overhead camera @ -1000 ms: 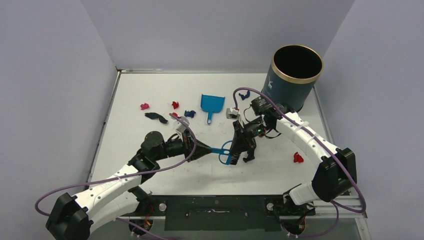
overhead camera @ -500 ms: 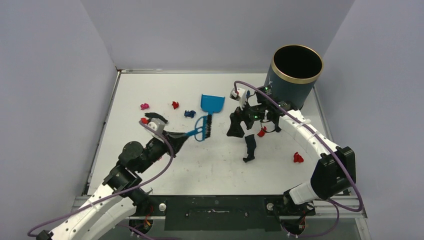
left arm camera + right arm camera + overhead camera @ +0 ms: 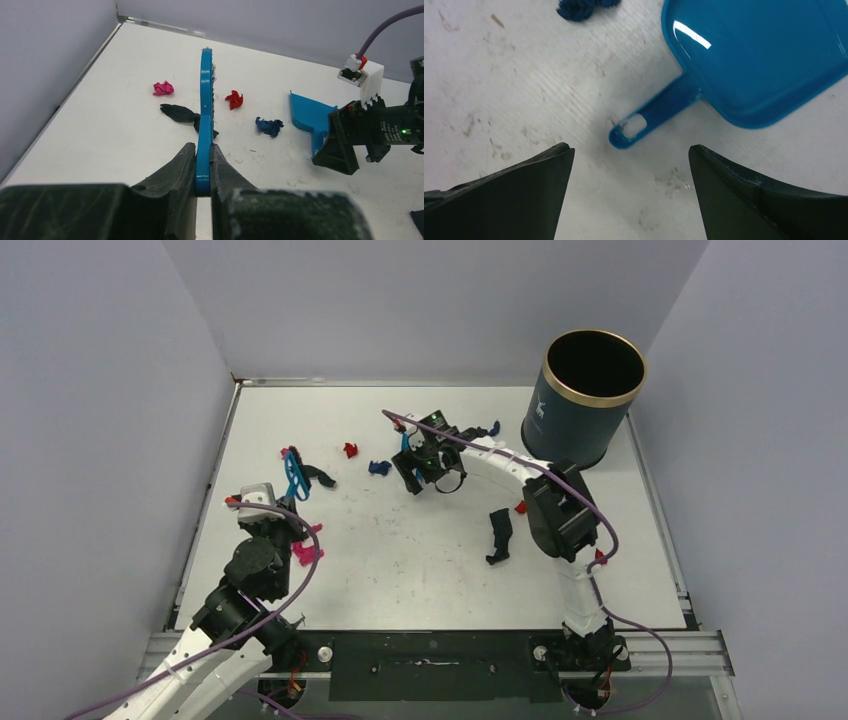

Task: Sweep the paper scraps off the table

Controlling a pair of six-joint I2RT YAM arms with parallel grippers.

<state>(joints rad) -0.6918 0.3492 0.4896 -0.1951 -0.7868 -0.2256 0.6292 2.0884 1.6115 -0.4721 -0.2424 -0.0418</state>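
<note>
Left gripper (image 3: 202,152) pinches the blue brush (image 3: 205,85) by its handle, beside paper scraps (image 3: 234,99) scattered toward the far left corner of the table (image 3: 400,570); more lie near its right edge. Right gripper (image 3: 630,150) gapes wide over the handle of the blue dustpan (image 3: 754,55), toward the far edge's middle.

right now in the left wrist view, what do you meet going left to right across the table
magenta-pink scrap -> brush -> red scrap -> dark blue scrap -> dustpan
</note>
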